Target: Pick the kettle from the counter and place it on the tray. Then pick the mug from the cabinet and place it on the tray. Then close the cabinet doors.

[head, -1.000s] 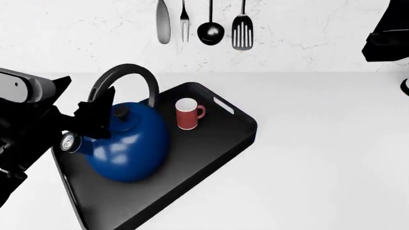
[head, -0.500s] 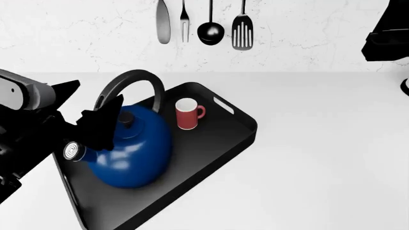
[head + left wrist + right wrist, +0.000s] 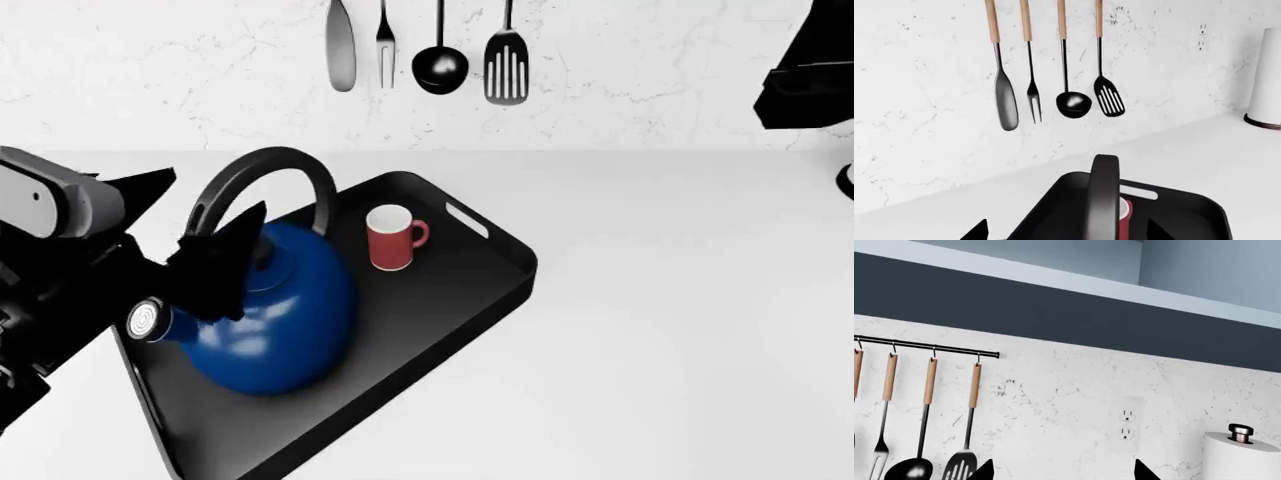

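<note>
The deep-blue kettle (image 3: 274, 325) stands on the near left part of the black tray (image 3: 461, 300), which lies on the white counter (image 3: 694, 330). Its black arched handle (image 3: 274, 165) rises between the spread fingers of my left gripper (image 3: 190, 225). The left wrist view shows the handle (image 3: 1103, 200) between the two fingertips, which are wide apart, so the gripper (image 3: 1066, 234) is open. The red-brown mug (image 3: 391, 240) stands upright on the tray behind the kettle; a sliver of it shows in the left wrist view (image 3: 1124, 220). My right gripper (image 3: 1063, 472) is open and empty, raised high and facing the wall.
Several utensils (image 3: 427, 50) hang on the marbled wall behind the tray. A white paper-towel roll (image 3: 1241, 455) stands at the far right by a wall outlet (image 3: 1125, 422). A dark strip under the upper cabinets (image 3: 1054, 305) runs above the utensil rail.
The kettle and its handle rocked slightly right, then back left, on the tray. My left gripper shifted a little to the right, its fingers still apart around the handle. The mug has not moved.
</note>
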